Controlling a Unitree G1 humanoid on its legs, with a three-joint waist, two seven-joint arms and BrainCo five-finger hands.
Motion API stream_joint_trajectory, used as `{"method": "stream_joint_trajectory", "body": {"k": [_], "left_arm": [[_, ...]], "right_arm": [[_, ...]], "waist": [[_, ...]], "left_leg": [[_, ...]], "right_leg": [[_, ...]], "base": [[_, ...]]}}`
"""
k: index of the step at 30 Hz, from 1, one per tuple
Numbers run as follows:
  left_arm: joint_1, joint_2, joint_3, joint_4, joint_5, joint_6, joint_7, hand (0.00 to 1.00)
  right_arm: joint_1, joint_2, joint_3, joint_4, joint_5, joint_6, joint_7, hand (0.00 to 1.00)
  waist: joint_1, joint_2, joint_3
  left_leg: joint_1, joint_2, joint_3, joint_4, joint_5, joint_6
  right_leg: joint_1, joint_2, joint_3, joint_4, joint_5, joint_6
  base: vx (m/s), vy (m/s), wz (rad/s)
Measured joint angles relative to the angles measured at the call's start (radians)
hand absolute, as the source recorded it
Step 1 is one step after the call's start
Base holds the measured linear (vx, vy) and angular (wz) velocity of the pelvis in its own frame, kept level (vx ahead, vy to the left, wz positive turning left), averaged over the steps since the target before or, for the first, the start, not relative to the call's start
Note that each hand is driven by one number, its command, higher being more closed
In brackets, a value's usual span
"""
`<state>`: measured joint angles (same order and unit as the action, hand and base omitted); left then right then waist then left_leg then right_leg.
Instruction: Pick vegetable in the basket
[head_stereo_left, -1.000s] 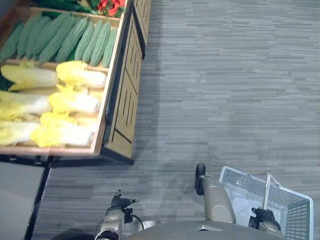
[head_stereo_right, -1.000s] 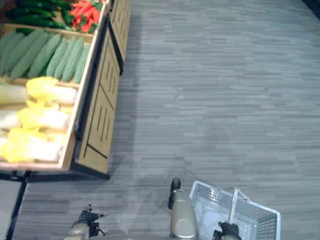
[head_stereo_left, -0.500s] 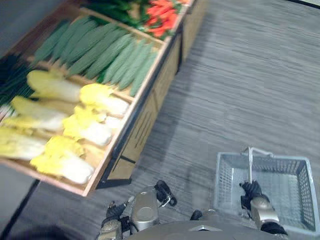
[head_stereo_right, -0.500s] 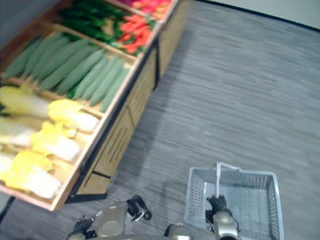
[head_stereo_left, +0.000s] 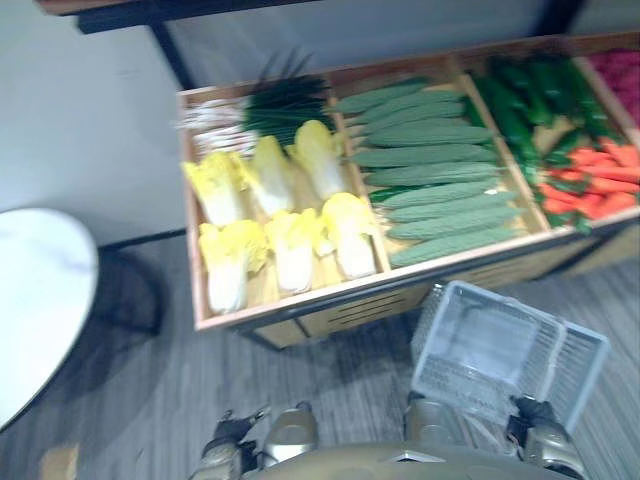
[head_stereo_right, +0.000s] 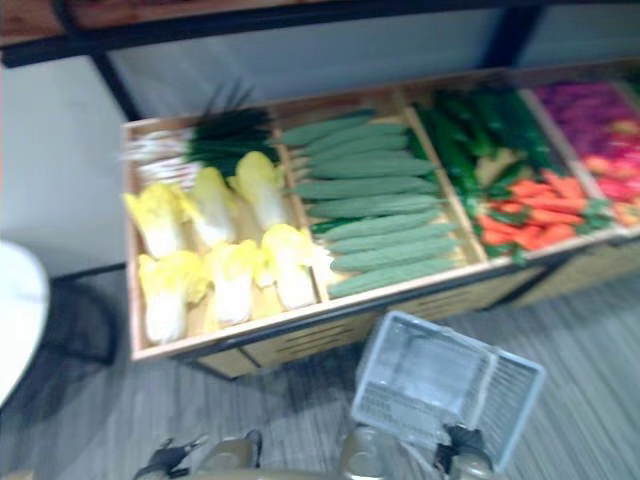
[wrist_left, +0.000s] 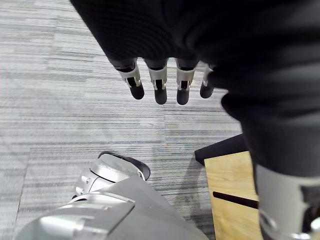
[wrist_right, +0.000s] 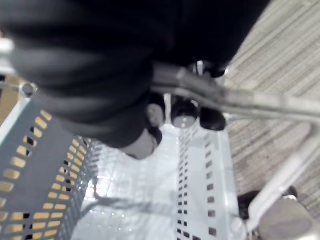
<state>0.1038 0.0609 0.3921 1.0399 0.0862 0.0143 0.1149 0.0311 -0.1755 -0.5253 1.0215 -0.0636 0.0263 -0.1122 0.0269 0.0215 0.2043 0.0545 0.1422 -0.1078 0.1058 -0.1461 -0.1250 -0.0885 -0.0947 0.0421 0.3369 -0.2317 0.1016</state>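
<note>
The view has swung round: the vegetable stand now lies straight ahead, not off to the left. The basket hangs just before it, and the cabbages lie in the stand. The right hand has its fingers wrapped round the basket's handle. The left hand has fingers hanging loosely straight.

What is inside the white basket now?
No vegetables: the basket shows a bare perforated floor. The right hand, curled round the handle, hides part of the inside.

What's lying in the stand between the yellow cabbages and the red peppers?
A compartment of long green gourds, cabbages on one side, peppers on the other; both eye views show it.
</note>
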Motion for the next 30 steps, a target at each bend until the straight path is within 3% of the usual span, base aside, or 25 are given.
{"method": "stream_joint_trajectory", "body": {"k": [1,4,7,12,15,21,24,28,30], "left_arm": [[-0.008,0.000,0.029,-0.008,-0.018,-0.001,0.001,0.00],[-0.053,0.003,0.046,-0.146,-0.075,-0.012,0.038,0.00],[-0.126,0.059,0.036,-0.314,-0.076,-0.065,0.125,0.00],[-0.203,0.220,0.041,-0.596,-0.077,-0.133,0.270,0.00],[-0.210,0.254,0.044,-0.737,-0.122,-0.190,0.312,0.00],[-0.247,0.284,-0.024,-0.833,-0.129,-0.203,0.312,0.00],[-0.245,0.284,-0.107,-0.834,-0.060,-0.192,0.269,0.00],[-0.241,0.239,-0.344,-0.882,0.118,-0.155,0.174,0.00],[-0.240,0.215,-0.381,-0.881,0.161,-0.143,0.158,0.00]], "right_arm": [[-0.009,0.003,0.007,0.011,-0.004,0.003,0.003,1.00],[0.008,0.024,0.014,0.019,-0.019,0.012,-0.002,1.00],[0.018,0.035,0.024,0.016,-0.023,-0.001,-0.033,1.00],[0.066,0.040,0.035,0.008,-0.040,-0.027,-0.054,1.00],[0.092,0.038,0.036,-0.003,-0.044,-0.034,-0.054,1.00],[0.100,0.041,0.036,-0.005,-0.068,-0.030,-0.045,1.00],[0.103,0.039,0.044,-0.013,-0.080,-0.022,-0.035,1.00],[0.100,0.039,0.064,-0.027,-0.097,-0.018,-0.024,1.00],[0.096,0.039,0.065,-0.029,-0.099,-0.018,-0.025,1.00]], "waist": [[0.005,0.013,-0.007],[-0.008,0.014,-0.007],[-0.008,0.016,-0.008],[-0.008,0.028,-0.018],[-0.010,0.040,-0.044],[-0.012,0.050,-0.064],[-0.015,0.052,-0.069],[-0.040,0.055,-0.075],[-0.044,0.057,-0.078]], "left_leg": [[0.003,0.025,-0.001,-0.017,0.026,-0.014],[-0.001,0.033,0.058,-0.018,0.093,-0.015],[-0.001,0.028,0.129,-0.052,0.137,-0.003],[0.022,0.025,0.130,-0.113,0.153,-0.002],[0.035,0.018,0.152,-0.142,0.153,-0.001],[0.039,0.002,0.175,-0.162,0.151,0.011],[0.052,-0.004,0.204,-0.174,0.148,0.024],[0.041,-0.005,0.244,-0.195,0.152,0.024],[0.040,-0.005,0.255,-0.195,0.153,0.023]], "right_leg": [[0.007,0.023,-0.008,-0.003,0.003,-0.007],[0.076,0.016,-0.086,-0.054,0.013,-0.025],[0.089,0.010,-0.105,-0.078,0.018,-0.033],[0.115,0.012,-0.115,-0.135,0.040,-0.044],[0.132,0.011,-0.112,-0.177,0.071,-0.035],[0.152,-0.003,-0.104,-0.245,0.127,-0.014],[0.163,-0.009,-0.085,-0.275,0.144,-0.012],[0.142,-0.013,-0.069,-0.302,0.160,0.002],[0.131,-0.011,-0.057,-0.302,0.162,0.002]], "base": [[0.13,-0.258,0.39],[0.10,-0.188,0.68],[0.01,-0.040,0.33],[-0.03,0.014,0.07],[-0.06,0.065,0.00],[-0.12,0.073,-0.04],[-0.11,0.035,-0.21],[-0.05,0.021,-0.15],[0.03,0.013,-0.19]]}}
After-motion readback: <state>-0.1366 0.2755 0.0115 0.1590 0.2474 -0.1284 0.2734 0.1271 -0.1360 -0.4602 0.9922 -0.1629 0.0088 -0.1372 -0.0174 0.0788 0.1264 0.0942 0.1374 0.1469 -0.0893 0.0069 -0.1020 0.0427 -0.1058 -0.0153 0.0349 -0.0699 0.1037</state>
